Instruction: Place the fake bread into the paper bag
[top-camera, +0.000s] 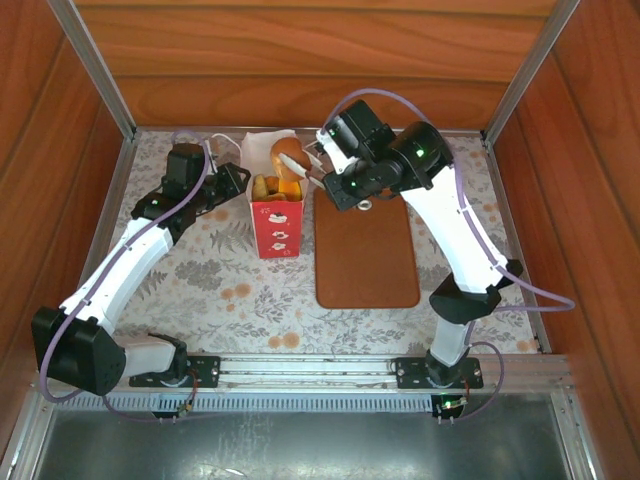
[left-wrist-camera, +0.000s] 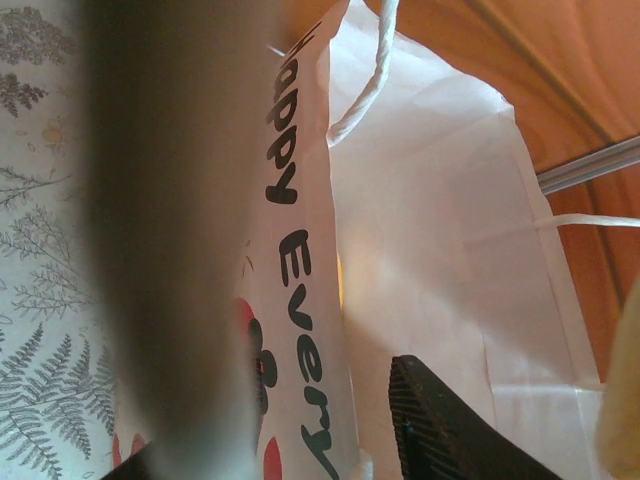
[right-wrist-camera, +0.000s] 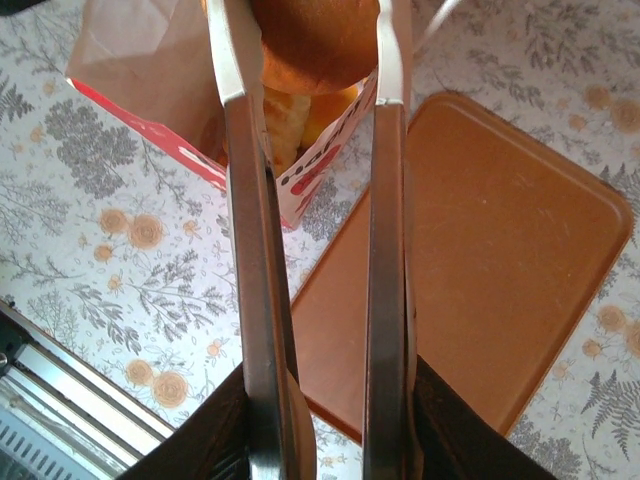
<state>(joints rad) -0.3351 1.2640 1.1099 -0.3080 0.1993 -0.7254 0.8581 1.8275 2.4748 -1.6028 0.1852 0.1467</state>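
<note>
The paper bag stands upright on the flowered cloth, white above and red below. Several golden pastries of the fake bread lie inside it. My right gripper is shut on metal tongs. The tongs pinch a round brown bun just above the bag's mouth. In the right wrist view the tong arms run up to the bun, with pastries below in the bag. My left gripper is at the bag's left rim. Its fingers straddle the printed wall, with a gap at the dark pad.
A bare brown tray lies right of the bag, under my right arm. Wooden walls and metal posts close in the back and sides. The bag's white cord handle hangs near my left fingers.
</note>
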